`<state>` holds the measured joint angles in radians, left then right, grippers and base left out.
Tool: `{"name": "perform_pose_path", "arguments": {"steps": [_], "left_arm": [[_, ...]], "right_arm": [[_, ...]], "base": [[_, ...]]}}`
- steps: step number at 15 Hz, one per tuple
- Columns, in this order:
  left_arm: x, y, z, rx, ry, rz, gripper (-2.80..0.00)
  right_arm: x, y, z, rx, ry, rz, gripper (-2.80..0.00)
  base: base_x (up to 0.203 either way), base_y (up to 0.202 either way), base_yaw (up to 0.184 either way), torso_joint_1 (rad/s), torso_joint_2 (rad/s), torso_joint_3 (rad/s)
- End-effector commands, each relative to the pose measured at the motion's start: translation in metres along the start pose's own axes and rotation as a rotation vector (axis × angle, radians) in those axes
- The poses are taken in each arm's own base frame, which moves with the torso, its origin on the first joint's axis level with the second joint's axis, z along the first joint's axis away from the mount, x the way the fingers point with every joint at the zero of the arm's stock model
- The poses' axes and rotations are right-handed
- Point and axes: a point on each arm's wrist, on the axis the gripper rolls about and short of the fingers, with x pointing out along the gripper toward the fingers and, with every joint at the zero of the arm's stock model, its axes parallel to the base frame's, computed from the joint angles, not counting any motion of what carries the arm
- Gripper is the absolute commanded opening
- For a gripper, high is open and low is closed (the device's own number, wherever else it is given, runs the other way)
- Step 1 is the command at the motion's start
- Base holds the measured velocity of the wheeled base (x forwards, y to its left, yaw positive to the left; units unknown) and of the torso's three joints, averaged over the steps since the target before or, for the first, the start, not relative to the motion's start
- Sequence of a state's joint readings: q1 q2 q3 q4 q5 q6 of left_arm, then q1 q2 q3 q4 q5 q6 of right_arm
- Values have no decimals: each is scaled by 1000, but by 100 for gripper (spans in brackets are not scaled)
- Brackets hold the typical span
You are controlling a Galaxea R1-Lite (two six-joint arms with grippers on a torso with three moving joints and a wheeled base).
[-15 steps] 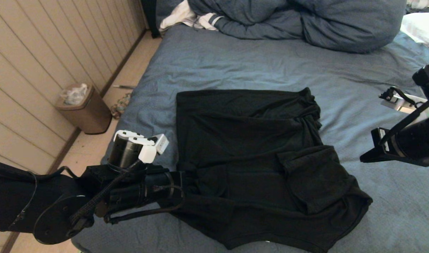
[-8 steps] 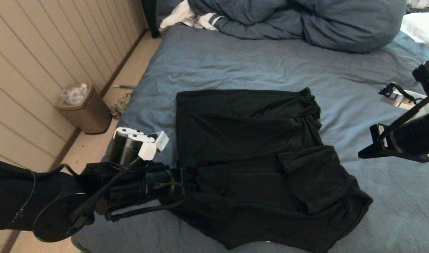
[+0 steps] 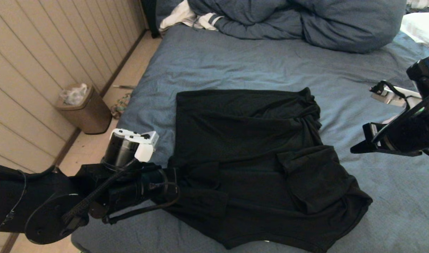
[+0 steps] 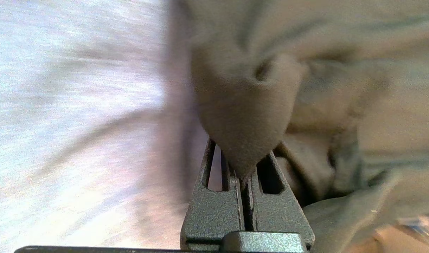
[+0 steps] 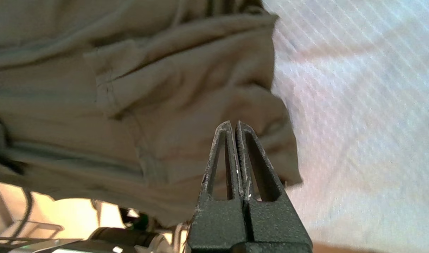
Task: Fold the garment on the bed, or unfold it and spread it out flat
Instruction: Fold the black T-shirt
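The black garment [image 3: 249, 154] lies crumpled on the blue-grey bed [image 3: 235, 63], one flap folded over its right side; its print is hidden. At the garment's near left edge my left gripper [image 3: 179, 175] is shut on a pinch of the cloth. In the left wrist view, a fold of the garment [image 4: 242, 105] runs into the closed left gripper [image 4: 243, 168]. My right gripper [image 3: 353, 150] hangs over the bed to the right of the garment, shut and empty. The right wrist view shows the right gripper [image 5: 234, 123] pressed together above the garment's [image 5: 165, 88] edge.
A bunched blue-grey duvet [image 3: 306, 24] and a white striped cloth [image 3: 186, 17] lie at the far end of the bed, a white pillow [image 3: 422, 28] at far right. A brown bin [image 3: 82, 109] stands on the floor by the panelled wall on the left.
My left arm has drawn back to the left, dragging the garment's near left edge with it. The right gripper has shifted a little left and up, nearer the garment.
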<state>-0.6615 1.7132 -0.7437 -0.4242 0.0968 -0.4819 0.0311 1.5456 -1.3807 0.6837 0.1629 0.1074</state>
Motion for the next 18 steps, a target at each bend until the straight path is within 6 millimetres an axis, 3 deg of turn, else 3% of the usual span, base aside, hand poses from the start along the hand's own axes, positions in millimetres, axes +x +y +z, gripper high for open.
{"name": "perform_pose_path", "arguments": {"steps": [1,4,7,11,12,18], "left_arm": [[-12,-2,8,-1,-32,24,-280],[-31,-9,25,-1,-18,37,-280],[-32,-11,29,-2,-20,42,-280],[-26,-11,26,-3,-6,44,-280],[-25,-12,25,-1,-3,42,-280],[-20,-14,22,5,14,44,-280]], "right_arm": [[9,-2,-4,-19,6,49,-280],[6,-5,-12,-39,2,104,-280],[4,-13,-19,-39,12,126,-280],[20,-46,-19,1,-5,87,-280],[24,-54,-22,5,-1,82,0],[41,-89,-49,-35,76,166,0]], "base": [[0,0,0,0,0,0],[0,0,0,0,0,0],[0,0,0,0,0,0],[0,0,0,0,0,0],[0,0,0,0,0,0],[0,0,0,0,0,0]]}}
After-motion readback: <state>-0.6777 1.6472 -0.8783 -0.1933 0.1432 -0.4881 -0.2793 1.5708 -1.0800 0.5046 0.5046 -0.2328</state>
